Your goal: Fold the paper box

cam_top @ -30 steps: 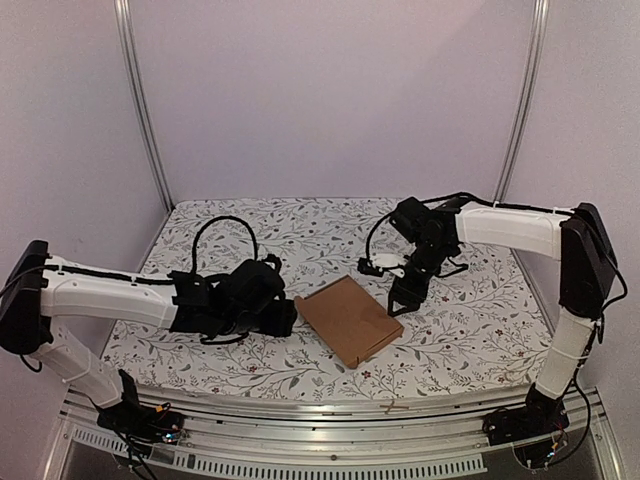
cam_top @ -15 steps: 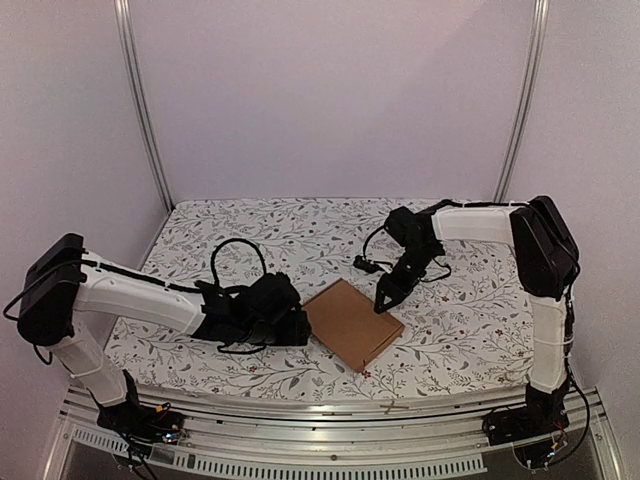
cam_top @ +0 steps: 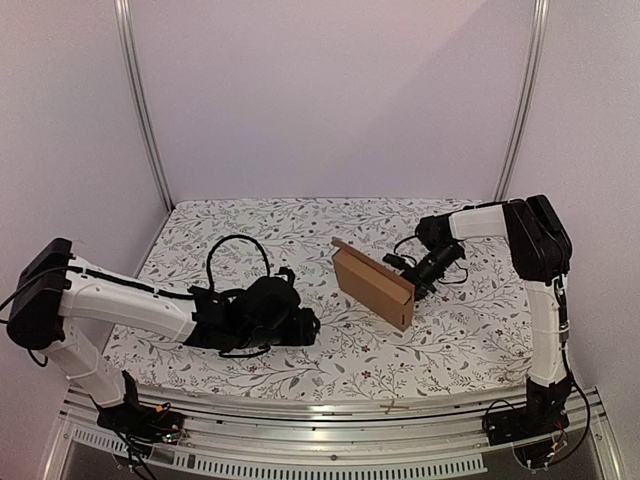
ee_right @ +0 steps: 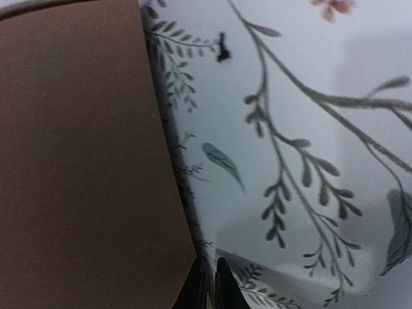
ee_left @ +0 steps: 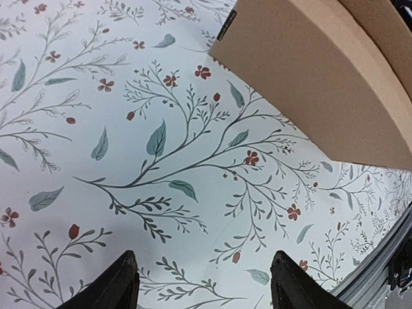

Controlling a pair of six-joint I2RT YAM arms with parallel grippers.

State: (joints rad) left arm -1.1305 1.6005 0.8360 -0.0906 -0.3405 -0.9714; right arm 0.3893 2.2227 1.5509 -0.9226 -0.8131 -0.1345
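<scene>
The cardboard box (cam_top: 372, 283) stands tipped up on one long edge, just to the 3 o'clock side of the middle of the flowered tablecloth (cam_top: 240, 225). The right gripper (ee_right: 208, 288) sits at the box's 3 o'clock end, its fingers nearly together with the box's edge pinched between them. The left gripper (ee_left: 205, 286) hovers wide open and empty at the box's 8 o'clock, clear of it.

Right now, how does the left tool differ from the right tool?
The left tool stands wide open; the right tool is closed to a sliver. The left tool hangs over bare floral cloth, apart from the paper box; the right tool sits at the box's end edge, seemingly pinching it while the box stands tilted up on its long side. Both are black and sit low over the cloth.
</scene>
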